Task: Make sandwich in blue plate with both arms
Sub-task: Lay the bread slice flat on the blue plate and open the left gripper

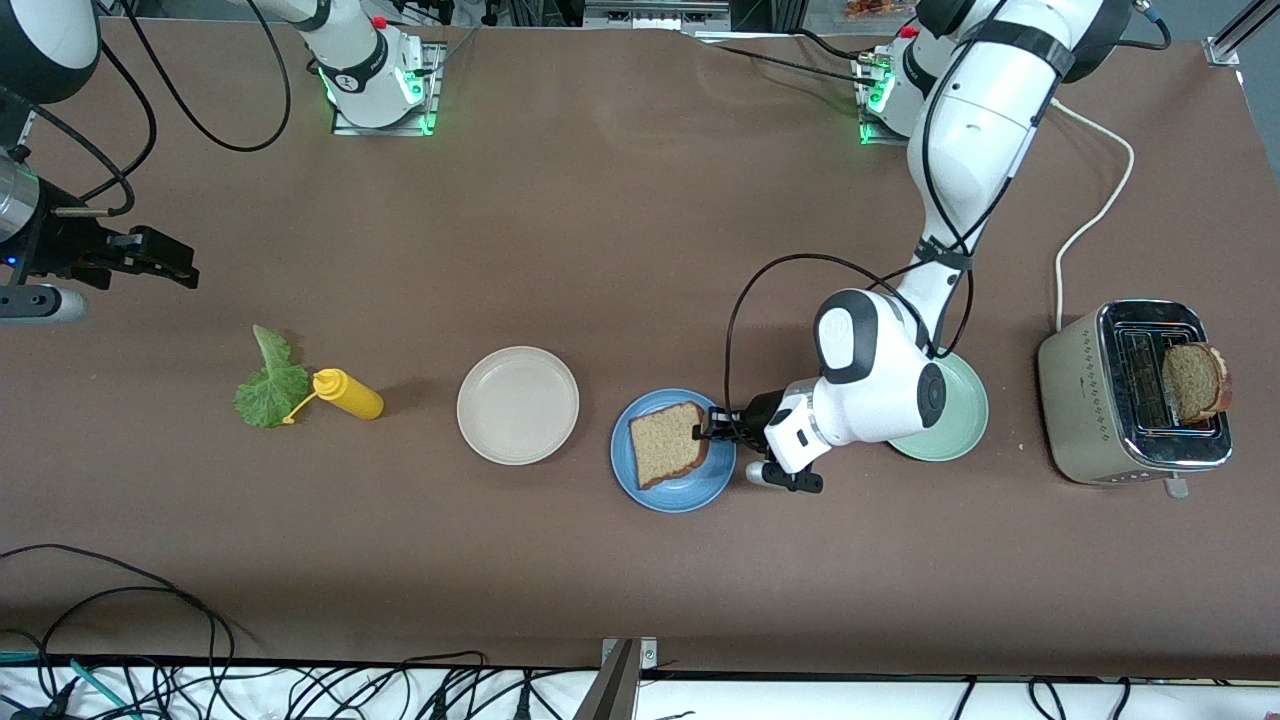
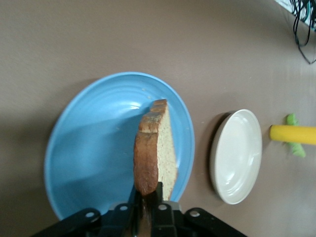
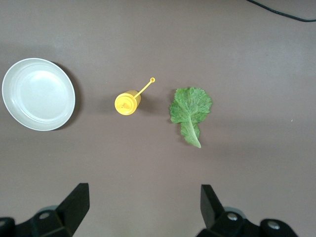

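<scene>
Your left gripper (image 1: 712,427) is clamped on the crust edge of a bread slice (image 1: 668,443), its fingers (image 2: 159,193) pinching the slice from both sides. In the left wrist view the slice (image 2: 155,148) stands on edge over the blue plate (image 2: 94,148), crust toward the camera. In the front view the gripper sits at the plate's (image 1: 672,492) 3 o'clock rim, and the slice reaches from it in over the plate's middle.

At 3 o'clock from the blue plate, under the left arm's elbow, you see a mint plate (image 1: 955,435). Farther toward the left arm's end of the table stands a toaster (image 1: 1090,420) with a second slice (image 1: 1195,381) poking out of its slot.

At 9 o'clock from the blue plate lies a white plate (image 1: 518,405), just beside it but apart. Going on toward the right arm's end, you find a yellow bottle (image 1: 347,393) on its side, then a lettuce leaf (image 1: 269,385) close to the bottle's cap tip.

Your right gripper (image 1: 160,262) waits with its jaws spread wide and nothing between them, up at 10 o'clock from the leaf. Its wrist view shows the leaf (image 3: 190,109), the bottle (image 3: 128,102) and the white plate (image 3: 38,94).
</scene>
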Controlling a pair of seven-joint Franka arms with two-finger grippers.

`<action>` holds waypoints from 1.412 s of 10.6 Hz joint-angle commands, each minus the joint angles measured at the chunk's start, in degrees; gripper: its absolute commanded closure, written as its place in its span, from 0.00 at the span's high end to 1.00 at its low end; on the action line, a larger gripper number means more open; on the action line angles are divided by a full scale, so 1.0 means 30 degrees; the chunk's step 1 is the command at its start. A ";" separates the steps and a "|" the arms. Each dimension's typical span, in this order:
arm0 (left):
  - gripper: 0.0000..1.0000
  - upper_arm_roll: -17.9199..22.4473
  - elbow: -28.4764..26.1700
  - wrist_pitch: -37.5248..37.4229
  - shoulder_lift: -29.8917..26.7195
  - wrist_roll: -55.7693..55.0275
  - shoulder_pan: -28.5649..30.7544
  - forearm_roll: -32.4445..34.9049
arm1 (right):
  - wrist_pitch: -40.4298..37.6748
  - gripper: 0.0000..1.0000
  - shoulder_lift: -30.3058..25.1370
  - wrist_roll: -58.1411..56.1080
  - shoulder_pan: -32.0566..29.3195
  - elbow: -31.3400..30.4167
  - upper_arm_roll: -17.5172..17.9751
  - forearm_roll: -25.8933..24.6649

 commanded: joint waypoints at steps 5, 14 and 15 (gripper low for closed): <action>1.00 0.0069 0.0012 0.0235 0.1587 0.8102 0.1629 -0.3959 | -0.0165 1.00 -0.0158 -0.0048 -0.0055 -0.0026 0.0000 0.0170; 1.00 0.0538 -0.7777 -0.2042 -0.7538 0.6162 0.5056 0.4244 | 0.0188 1.00 0.0483 0.0158 -0.0229 -0.0083 -0.0029 -0.0269; 1.00 0.0538 -0.7871 -0.3443 -0.8946 0.3879 0.5378 0.7550 | 0.0331 1.00 0.0864 -0.0017 -0.0463 -0.0172 -0.0029 -0.0241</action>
